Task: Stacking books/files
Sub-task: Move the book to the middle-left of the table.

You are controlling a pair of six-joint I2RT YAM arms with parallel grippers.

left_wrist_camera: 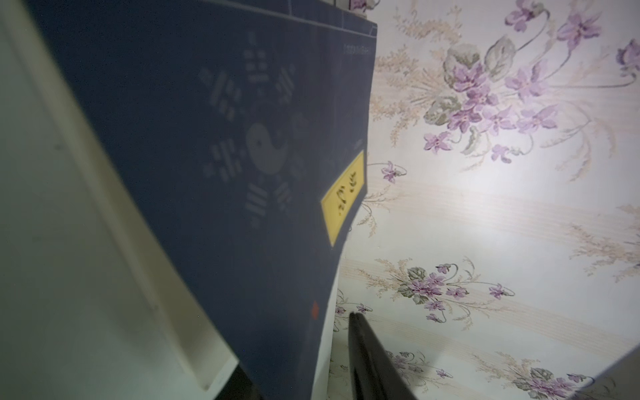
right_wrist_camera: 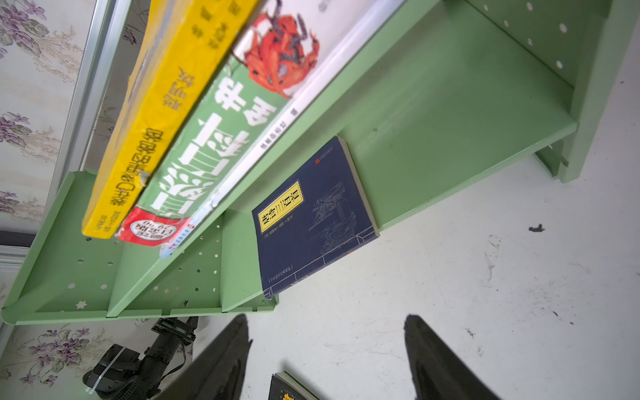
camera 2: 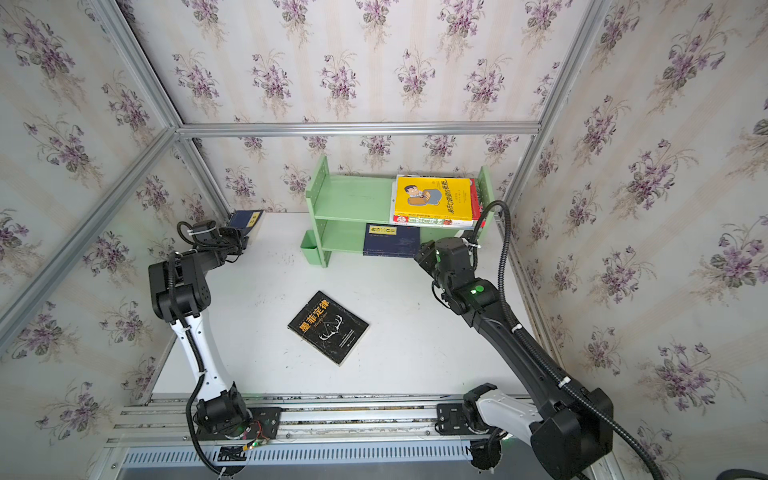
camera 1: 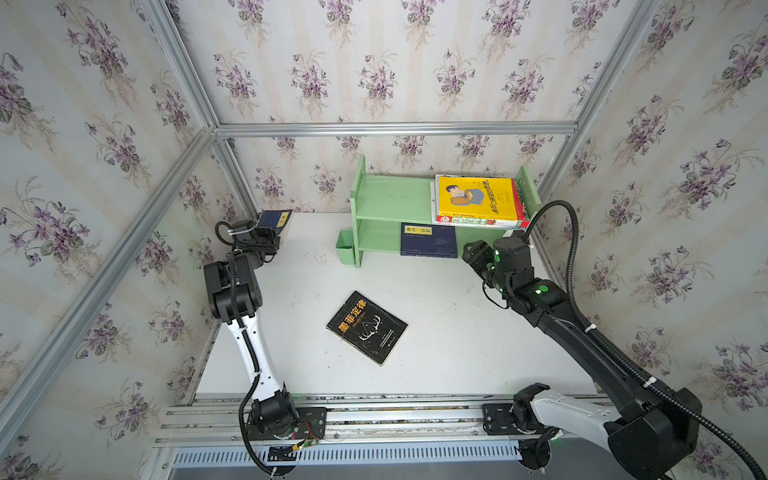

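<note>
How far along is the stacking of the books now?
Done: the yellow cartoon-man paperback lies on the green-and-red book on the top board of the green metal shelf; one navy yellow-labelled book lies below. In hand: a second navy yellow-labelled book sits inside the left gripper, grip unclear. Left: the black orange-titled paperback lies on the white table; the right gripper is open, empty.

Cream wallpaper with purple flower sprays (camera 1: 415,41) all round, braced by silver aluminium bars (camera 1: 395,129). White, scuffed tabletop (camera 1: 457,332) below. At twelve o'clock, pale green two-tier shelf (camera 1: 390,199), seemingly metal.
</note>
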